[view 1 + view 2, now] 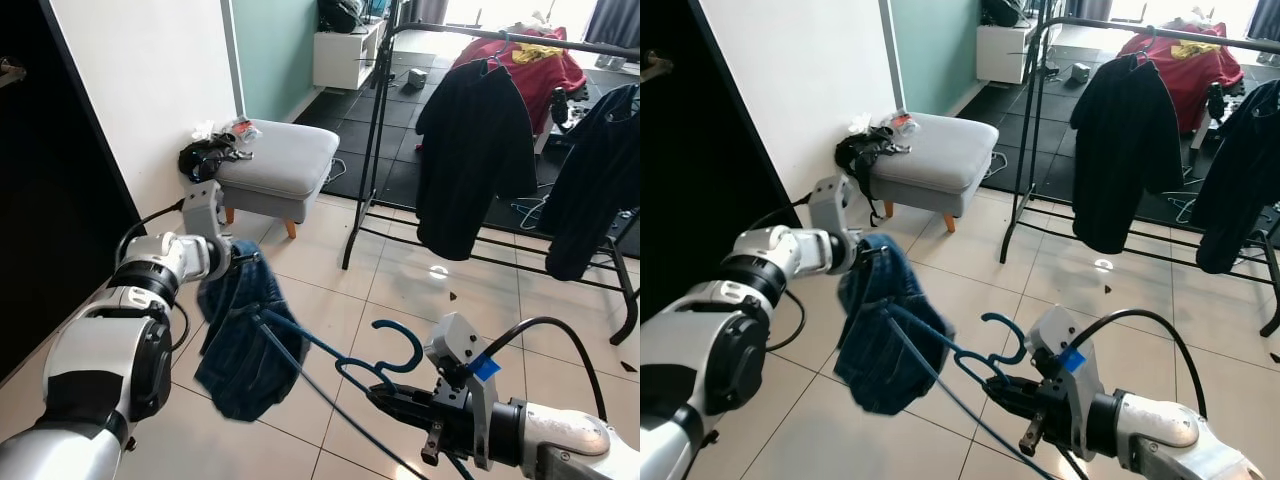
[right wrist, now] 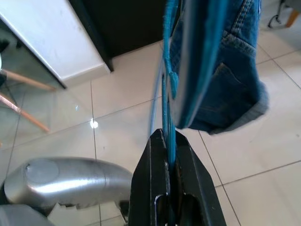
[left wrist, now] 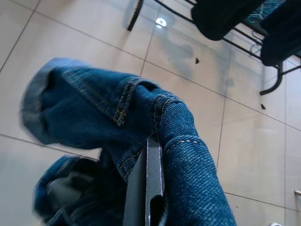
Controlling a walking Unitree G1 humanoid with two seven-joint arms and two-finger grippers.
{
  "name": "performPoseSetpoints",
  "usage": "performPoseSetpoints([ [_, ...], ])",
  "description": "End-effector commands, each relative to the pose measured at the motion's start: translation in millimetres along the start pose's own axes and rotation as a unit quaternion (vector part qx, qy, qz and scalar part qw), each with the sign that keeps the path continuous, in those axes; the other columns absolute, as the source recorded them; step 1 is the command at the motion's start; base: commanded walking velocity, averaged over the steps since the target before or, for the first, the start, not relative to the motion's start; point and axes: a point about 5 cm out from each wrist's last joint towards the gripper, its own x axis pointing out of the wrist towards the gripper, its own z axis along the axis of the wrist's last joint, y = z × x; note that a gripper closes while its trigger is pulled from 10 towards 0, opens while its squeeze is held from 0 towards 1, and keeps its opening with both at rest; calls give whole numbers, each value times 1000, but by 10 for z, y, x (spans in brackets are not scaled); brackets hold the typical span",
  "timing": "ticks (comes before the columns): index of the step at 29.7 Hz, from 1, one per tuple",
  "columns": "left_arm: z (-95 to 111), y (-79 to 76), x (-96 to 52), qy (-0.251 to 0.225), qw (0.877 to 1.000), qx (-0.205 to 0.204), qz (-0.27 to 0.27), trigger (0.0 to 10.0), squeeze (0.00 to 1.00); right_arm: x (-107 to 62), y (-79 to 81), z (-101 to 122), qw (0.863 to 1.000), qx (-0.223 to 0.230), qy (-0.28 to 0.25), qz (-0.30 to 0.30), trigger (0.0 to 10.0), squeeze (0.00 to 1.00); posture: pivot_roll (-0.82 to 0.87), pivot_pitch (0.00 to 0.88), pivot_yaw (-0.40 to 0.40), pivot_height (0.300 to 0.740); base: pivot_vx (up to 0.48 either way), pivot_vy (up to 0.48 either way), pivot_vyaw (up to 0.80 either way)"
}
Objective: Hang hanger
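Denim first, at the left: a pair of dark blue jeans [image 1: 240, 335] hangs in the air over the pale tiled floor [image 1: 330, 290], bunched at the top where the left gripper [image 1: 238, 258] has its jaws closed on a fold of the cloth. In the left wrist view one black finger [image 3: 146, 188] lies pressed against the seam, with denim wrapped over it. Reaching the jeans with one end is a thin blue plastic hanger [image 1: 350, 365], held off the floor between the two arms. Its long axis runs on a slant from the jeans at upper left down toward the right gripper [image 1: 385, 400] at lower right, and its curled hook [image 1: 400, 345] rises just above that gripper, opening toward the left. The right gripper's jaws are pinched narrow on the hanger near the base of the hook; the right wrist view shows the blue bar [image 2: 170, 117] running out from between them to the jeans.

Behind the left arm, against the white wall [image 1: 140, 90], stands a grey padded footstool [image 1: 280, 160] with dark clutter on its left corner. Farther right a black metal clothes rack [image 1: 380, 130] carries a black shirt [image 1: 470, 170] and another dark garment [image 1: 595, 185] at the right end, with a red cloth behind the rack. The rack stands well apart from the hanger, with open floor between.
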Motion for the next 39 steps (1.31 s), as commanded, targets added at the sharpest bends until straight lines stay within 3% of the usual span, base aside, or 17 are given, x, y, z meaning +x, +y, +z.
performPoseSetpoints([
  [1, 123, -140, -17, -13, 1000, -1, -24, 10000, 0, 4, 28, 72, 1000, 5, -24, 6, 10000, 0, -78, 74, 15, 740, 0, 0, 0],
  [6, 217, -290, -35, -17, 999, -5, -46, 10000, 0, 48, -3, 124, 998, 22, -50, -12, 10000, 0, -77, 76, 11, 740, 0, 0, 0],
  [16, 308, -430, -78, -21, 997, -24, -67, 10000, 0, 106, -115, 186, 996, 28, -62, -63, 10000, 0, -76, 80, 10, 740, 0, 0, 0],
  [18, 344, -520, -99, -21, 996, -22, -85, 10000, 0, 118, -126, 164, 996, 28, -51, -70, 10000, 0, -70, 83, 11, 740, 0, 0, 0],
  [19, 383, -644, -128, -22, 994, -20, -108, 10000, 0, 128, -138, 135, 996, 28, -39, -77, 10000, 0, -67, 83, 10, 740, 0, 0, 0],
  [20, 383, -644, -128, -22, 994, -20, -108, 10000, 0, 128, -138, 135, 996, 28, -39, -77, 10000, 0, -67, 83, 10, 740, 0, 0, 0],
  [22, 426, -824, -179, -23, 989, -16, -143, 10000, 0, 138, -155, 99, 996, 30, -22, -84, 10000, 0, -65, 83, 9, 740, 0, 0, 0],
  [23, 426, -824, -179, -23, 989, -16, -143, 10000, 0, 138, -155, 99, 996, 30, -22, -84, 10000, 0, -65, 83, 9, 740, 0, 0, 0],
  [24, 463, -934, -222, -31, 986, -5, -164, 10000, 0, 138, -199, 75, 995, 27, -5, -101, 10000, 0, -63, 82, 10, 740, 0, 0, 0],
  [26, 474, -956, -233, -34, 985, 2, -167, 10000, 0, 137, -217, 68, 994, 26, 1, -108, 10000, 0, -63, 82, 10, 740, 0, 0, 0],
  [31, 501, -839, -227, -56, 989, 37, -131, 10000, 0, 103, -288, 81, 990, 21, 9, -140, 10000, 0, -67, 83, 12, 740, 0, 0, 0],
  [34, 567, -665, -248, -100, 986, 110, -71, 10000, 0, 43, -340, 117, 985, 15, 13, -170, 10000, 0, -75, 84, 14, 740, 0, 0, 0],
  [35, 567, -665, -248, -100, 986, 110, -71, 10000, 0, 43, -340, 117, 985, 15, 13, -170, 10000, 0, -75, 84, 14, 740, 0, 0, 0],
  [38, 604, -567, -280, -131, 974, 185, -26, 10000, 0, 12, -363, 163, 982, 6, 14, -187, 10000, 0, -76, 85, 15, 740, 0, 0, 0],
  [39, 604, -567, -280, -131, 974, 185, -26, 10000, 0, 12, -363, 163, 982, 6, 14, -187, 10000, 0, -76, 85, 15, 740, 0, 0, 0],
])
